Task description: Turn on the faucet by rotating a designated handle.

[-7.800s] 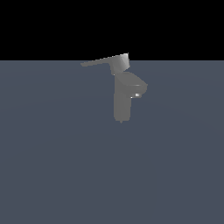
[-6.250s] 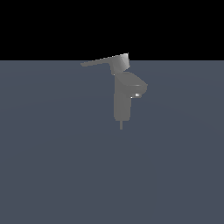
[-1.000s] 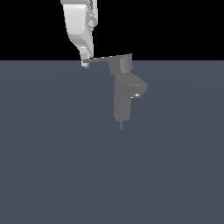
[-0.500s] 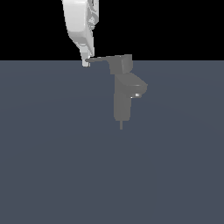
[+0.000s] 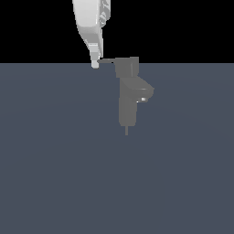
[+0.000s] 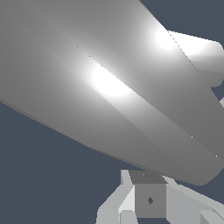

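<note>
The matte-grey faucet (image 5: pixel 127 109) stands upright, with its curved spout (image 5: pixel 144 92) toward the exterior view's right and a thin pin (image 5: pixel 126 130) at its base. The handle (image 5: pixel 106 60) is a thin lever that runs from the blocky cap (image 5: pixel 127 66) toward the exterior view's left and looks foreshortened. My white gripper (image 5: pixel 95 64) comes down from above, and its tip is against the lever's end. The fingers look closed together with nothing between them. In the wrist view the handle (image 6: pixel 109 83) fills most of the picture, close above my fingers (image 6: pixel 131 199).
A plain dark blue-grey floor (image 5: pixel 55 173) spreads around the faucet, with a black background above it. Nothing else shows.
My gripper has moved slightly toward the exterior view's right, pushing the lever's tip. The lever looks shorter as it swings round. In the oldest frames the gripper was out of view.
</note>
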Robot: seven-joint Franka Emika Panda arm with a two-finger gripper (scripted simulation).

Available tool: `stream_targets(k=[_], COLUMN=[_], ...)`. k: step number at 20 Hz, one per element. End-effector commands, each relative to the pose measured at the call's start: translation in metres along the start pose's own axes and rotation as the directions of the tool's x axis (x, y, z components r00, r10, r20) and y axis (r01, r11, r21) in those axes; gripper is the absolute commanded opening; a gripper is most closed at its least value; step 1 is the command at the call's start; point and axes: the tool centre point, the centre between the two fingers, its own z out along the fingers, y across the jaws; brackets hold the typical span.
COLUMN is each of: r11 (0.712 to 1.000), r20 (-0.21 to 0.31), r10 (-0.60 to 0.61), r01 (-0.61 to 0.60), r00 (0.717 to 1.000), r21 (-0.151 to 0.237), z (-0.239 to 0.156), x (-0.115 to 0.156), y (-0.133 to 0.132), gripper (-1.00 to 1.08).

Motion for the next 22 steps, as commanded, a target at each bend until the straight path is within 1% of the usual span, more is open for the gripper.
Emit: stream_targets(k=[1, 15, 16, 17, 22], r11=[1.0, 1.0, 1.0, 1.0, 1.0], r20=[0.001, 0.003, 0.003, -0.001, 0.0], r10=[0.011, 0.01, 0.01, -0.001, 0.002], r01=[-0.011, -0.01, -0.01, 0.001, -0.002], r00=[1.0, 1.0, 1.0, 1.0, 1.0], r21=[0.003, 0.005, 0.005, -0.004, -0.002], z=[-0.003, -0.005, -0.005, 0.0, -0.001], x=[0.012, 0.044, 0.044, 0.035, 0.069], y=[0.008, 0.045, 0.045, 0.044, 0.045], gripper=[-1.0, -1.0, -1.0, -1.0, -1.0])
